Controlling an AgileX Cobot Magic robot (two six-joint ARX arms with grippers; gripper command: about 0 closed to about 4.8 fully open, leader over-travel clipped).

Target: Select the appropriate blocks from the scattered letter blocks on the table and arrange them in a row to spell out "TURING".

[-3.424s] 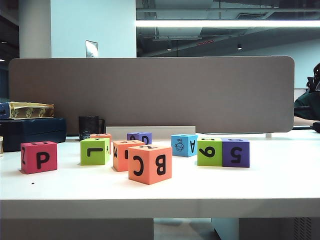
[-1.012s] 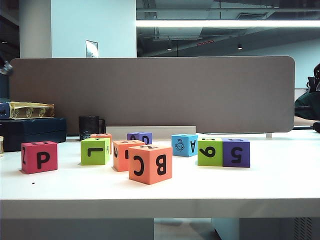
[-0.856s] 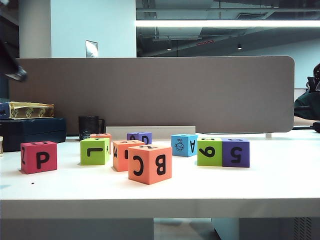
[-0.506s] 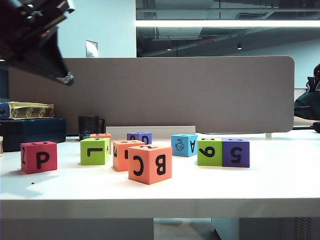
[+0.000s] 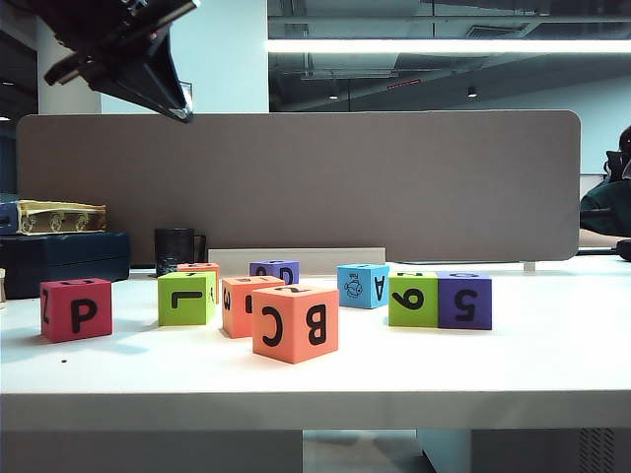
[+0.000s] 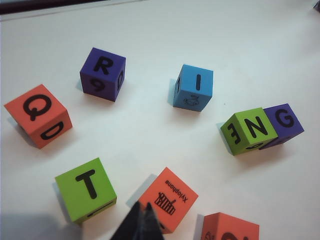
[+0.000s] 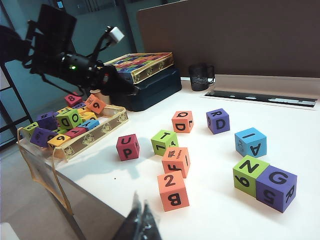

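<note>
White and smooth, the table point(image 5: 552, 365) runs in front of a grey felt divider point(image 5: 394, 187). You see matte foam cubes, sharp-edged and printed in black. From the left in the exterior view: a magenta P block point(image 5: 76, 308), a lime green block point(image 5: 185, 297), an orange block point(image 5: 248, 304) behind the bigger orange B C cube point(image 5: 295, 322), a purple block point(image 5: 275, 272) at the back, a blue block point(image 5: 363, 286), then a lime green 9 block point(image 5: 413, 300) touching a purple 5 block point(image 5: 464, 300).

Your left gripper point(image 5: 182, 111) hangs high above the table's left side, fingers pressed together, well clear of every cube; its wrist view puts the lime T block point(image 6: 86, 189) just beside the fingertips. Your right gripper point(image 7: 140, 220), fingers also together, sits off the near edge, apart from the blocks.
</note>
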